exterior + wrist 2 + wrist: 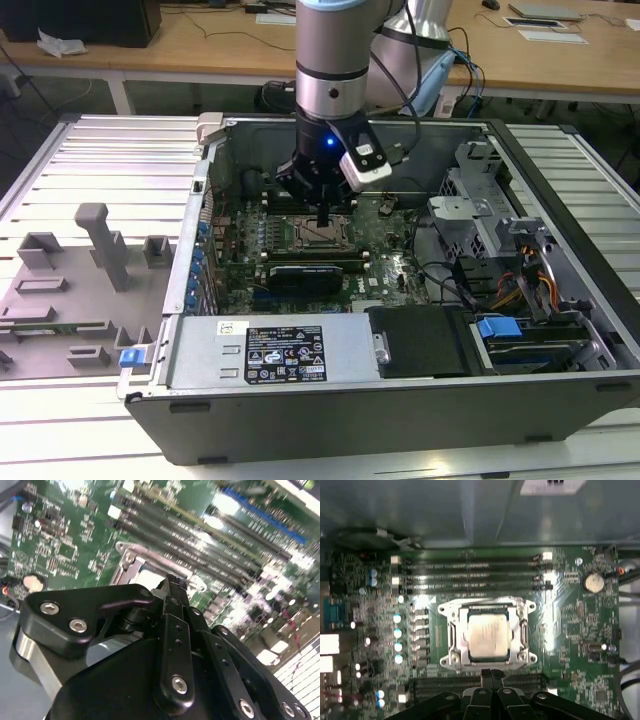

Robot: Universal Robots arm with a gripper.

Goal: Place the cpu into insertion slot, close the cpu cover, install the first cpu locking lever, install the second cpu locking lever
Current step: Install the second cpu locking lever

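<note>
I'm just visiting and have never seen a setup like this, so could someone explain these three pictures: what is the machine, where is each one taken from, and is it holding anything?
The machine is a single robot arm with a black hand at its tip. The exterior view comes from a camera standing off the arm. It shows an open computer case lying on a slatted metal table, with the arm reaching down into it over the green motherboard.

The other two pictures come from cameras riding near the arm's wrist. The first wrist view looks straight down on the board: the cpu, a small silver-grey square, sits in its socket, with the cpu cover, a thin metal frame, lying around it. The hand's two fingers are pressed together beside the socket and hold nothing.

A grey tray of fixtures lies at the exterior view's left.
</note>
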